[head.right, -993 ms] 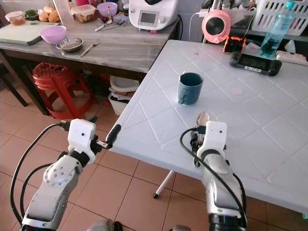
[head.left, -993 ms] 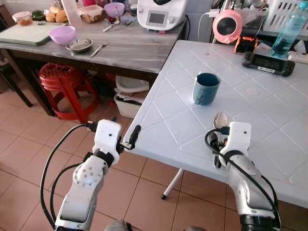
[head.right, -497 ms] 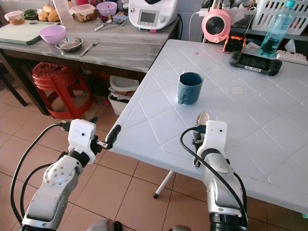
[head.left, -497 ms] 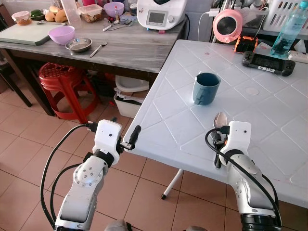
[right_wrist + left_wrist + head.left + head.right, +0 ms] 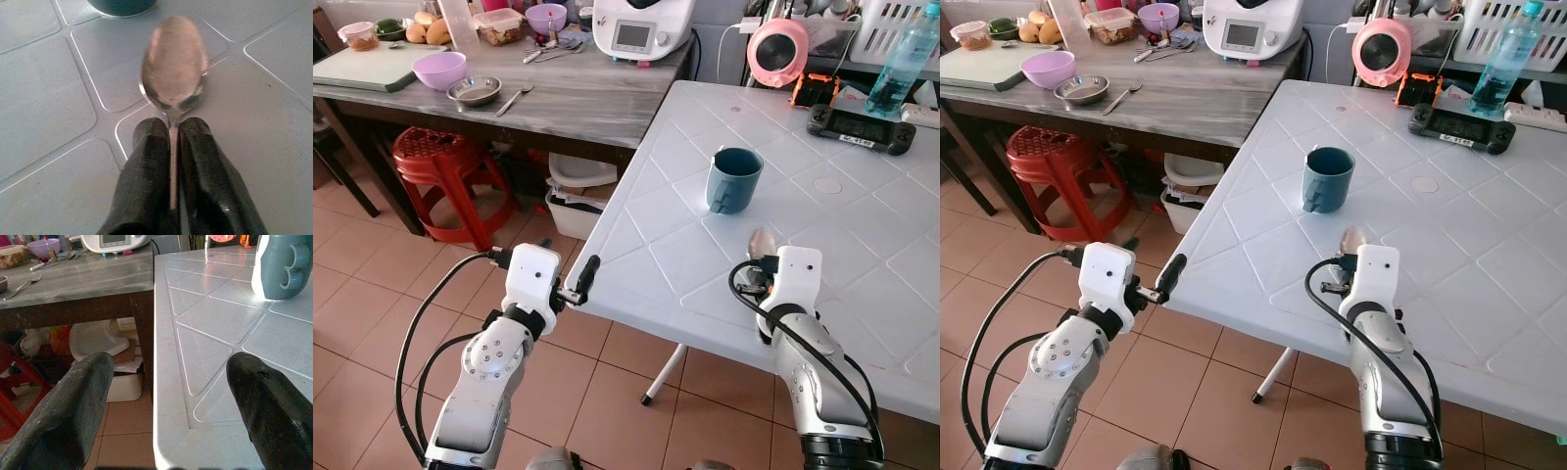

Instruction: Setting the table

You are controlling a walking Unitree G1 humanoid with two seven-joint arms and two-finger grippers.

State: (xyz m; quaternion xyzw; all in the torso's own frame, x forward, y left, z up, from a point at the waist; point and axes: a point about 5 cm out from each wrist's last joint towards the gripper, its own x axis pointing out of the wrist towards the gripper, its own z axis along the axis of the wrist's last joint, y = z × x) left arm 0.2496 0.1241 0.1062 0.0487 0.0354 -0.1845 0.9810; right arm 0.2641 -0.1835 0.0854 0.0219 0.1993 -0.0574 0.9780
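Note:
A metal spoon (image 5: 175, 68) sticks out from between the fingers of my right gripper (image 5: 171, 134), which is shut on its handle just above the white table (image 5: 862, 235). Its bowl (image 5: 762, 242) points toward a blue mug (image 5: 733, 179) that stands upright a short way beyond it. My left gripper (image 5: 168, 382) is open and hovers at the table's near left edge, with nothing between its fingers (image 5: 588, 269).
A grey wooden counter (image 5: 568, 93) to the left holds a purple bowl (image 5: 440, 70), a steel bowl, a fork and a white appliance. A red stool (image 5: 435, 157) stands under it. A water bottle (image 5: 901, 61), a game controller (image 5: 859, 124) and a pink device sit at the table's far side.
The spoon's bowl has shifted slightly and now looks blurred; my right wrist has tilted a little. The left arm has not moved.

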